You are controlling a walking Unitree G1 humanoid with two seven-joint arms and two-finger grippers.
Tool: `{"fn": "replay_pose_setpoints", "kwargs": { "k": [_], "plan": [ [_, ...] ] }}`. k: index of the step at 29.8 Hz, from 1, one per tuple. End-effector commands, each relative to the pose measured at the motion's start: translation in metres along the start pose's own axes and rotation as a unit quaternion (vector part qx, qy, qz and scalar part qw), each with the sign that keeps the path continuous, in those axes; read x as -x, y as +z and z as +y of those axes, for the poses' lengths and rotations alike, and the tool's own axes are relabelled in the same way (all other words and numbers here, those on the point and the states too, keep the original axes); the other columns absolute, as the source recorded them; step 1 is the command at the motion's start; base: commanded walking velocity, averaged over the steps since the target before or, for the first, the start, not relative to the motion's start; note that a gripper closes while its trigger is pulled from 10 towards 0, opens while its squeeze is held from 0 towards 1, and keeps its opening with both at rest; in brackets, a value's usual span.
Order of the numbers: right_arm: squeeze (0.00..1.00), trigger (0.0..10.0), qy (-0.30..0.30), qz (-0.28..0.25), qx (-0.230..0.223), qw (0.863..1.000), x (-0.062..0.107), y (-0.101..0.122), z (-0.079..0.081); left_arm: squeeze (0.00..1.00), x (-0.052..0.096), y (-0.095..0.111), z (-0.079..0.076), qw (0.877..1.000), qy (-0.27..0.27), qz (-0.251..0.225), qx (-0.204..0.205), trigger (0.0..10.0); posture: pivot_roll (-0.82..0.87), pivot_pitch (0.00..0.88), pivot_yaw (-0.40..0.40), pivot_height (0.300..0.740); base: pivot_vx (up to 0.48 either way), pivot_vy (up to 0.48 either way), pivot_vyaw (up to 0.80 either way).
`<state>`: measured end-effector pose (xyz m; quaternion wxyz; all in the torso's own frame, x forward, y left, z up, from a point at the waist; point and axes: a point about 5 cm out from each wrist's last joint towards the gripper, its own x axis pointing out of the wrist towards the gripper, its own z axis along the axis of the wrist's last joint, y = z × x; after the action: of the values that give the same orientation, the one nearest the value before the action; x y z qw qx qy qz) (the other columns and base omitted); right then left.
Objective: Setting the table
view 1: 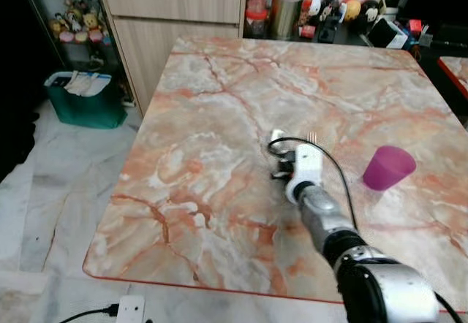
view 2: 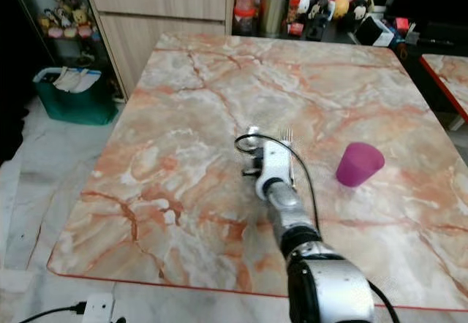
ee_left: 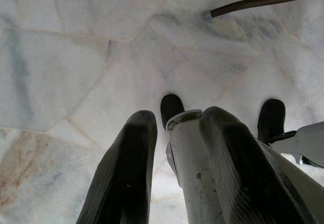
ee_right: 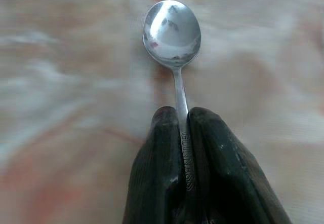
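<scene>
My right gripper [view 1: 287, 161] reaches over the middle of the marble table [view 1: 219, 104] and is shut on the handle of a steel spoon [ee_right: 172, 29]. The spoon's bowl [view 1: 278, 134] points away from me, low over the tabletop; I cannot tell if it touches. Just right of it the tines of a fork [view 1: 312, 137] stick out from behind the gripper's white body; the rest of the fork is hidden. A purple cup [view 1: 387, 167] stands upright on the table, to the right of the gripper. My left gripper [ee_left: 172, 127] hangs idle over the floor with its fingers apart.
Bottles, a steel canister [view 1: 287, 12] and small toys crowd a low surface beyond the table's far edge. A wooden cabinet [view 1: 172, 16] stands at the back left, with a green bin [view 1: 86, 100] on the marble floor beside it. A power strip [view 1: 130, 310] lies near the table's front edge.
</scene>
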<state>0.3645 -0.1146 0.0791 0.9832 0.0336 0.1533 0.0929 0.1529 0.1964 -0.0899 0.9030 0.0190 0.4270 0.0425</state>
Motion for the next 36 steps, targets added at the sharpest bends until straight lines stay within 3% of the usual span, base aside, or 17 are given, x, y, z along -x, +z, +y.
{"fn": "replay_pose_setpoints", "kwargs": {
  "k": [1, 7, 10, 15, 19, 26, 36],
  "plan": [
    [0.0, 10.0, 0.006, -0.028, -0.001, 1.0, -0.001, 0.01, 0.0, 0.0, 0.011, -0.041, -0.01, 0.996, -0.012, 0.09, 0.004, 10.0, 0.15, 0.026, -0.104, 0.74, 0.0, 0.0, 0.0],
    [0.0, 10.0, 0.024, -0.099, 0.044, 0.994, -0.001, 0.027, 0.01, 0.0, 0.005, -0.029, -0.009, 0.996, -0.009, 0.087, 0.008, 10.0, 0.13, 0.0, -0.099, 0.74, 0.0, 0.0, 0.0],
    [0.0, 10.0, 0.054, -0.175, 0.05, 0.982, 0.004, 0.04, 0.024, 0.0, 0.003, -0.024, -0.002, 0.996, 0.001, 0.086, 0.016, 10.0, 0.12, 0.0, -0.081, 0.74, 0.0, 0.0, 0.0],
    [0.0, 10.0, 0.047, -0.185, 0.052, 0.98, 0.005, 0.04, 0.024, 0.0, 0.003, -0.024, 0.0, 0.996, 0.002, 0.088, 0.015, 10.0, 0.12, 0.0, -0.08, 0.74, 0.0, 0.0, 0.0],
    [0.0, 10.0, 0.036, -0.22, 0.037, 0.974, 0.008, 0.046, 0.029, 0.0, -0.002, -0.008, 0.007, 0.998, 0.0, 0.067, 0.007, 10.0, 0.08, 0.0, -0.041, 0.74, 0.0, 0.0, 0.0],
    [0.0, 10.0, 0.035, -0.229, 0.048, 0.972, 0.011, 0.043, 0.033, 0.0, -0.004, 0.0, 0.006, 0.999, -0.01, 0.053, -0.003, 10.0, 0.06, 0.0, -0.013, 0.74, 0.0, 0.0, 0.0],
    [0.0, 10.0, 0.048, -0.252, 0.065, 0.964, 0.012, 0.051, 0.048, 0.0, -0.006, 0.006, 0.007, 0.998, -0.014, 0.054, -0.015, 10.0, 0.05, 0.0, -0.004, 0.74, 0.0, -0.298, 0.0]
  ]
}}
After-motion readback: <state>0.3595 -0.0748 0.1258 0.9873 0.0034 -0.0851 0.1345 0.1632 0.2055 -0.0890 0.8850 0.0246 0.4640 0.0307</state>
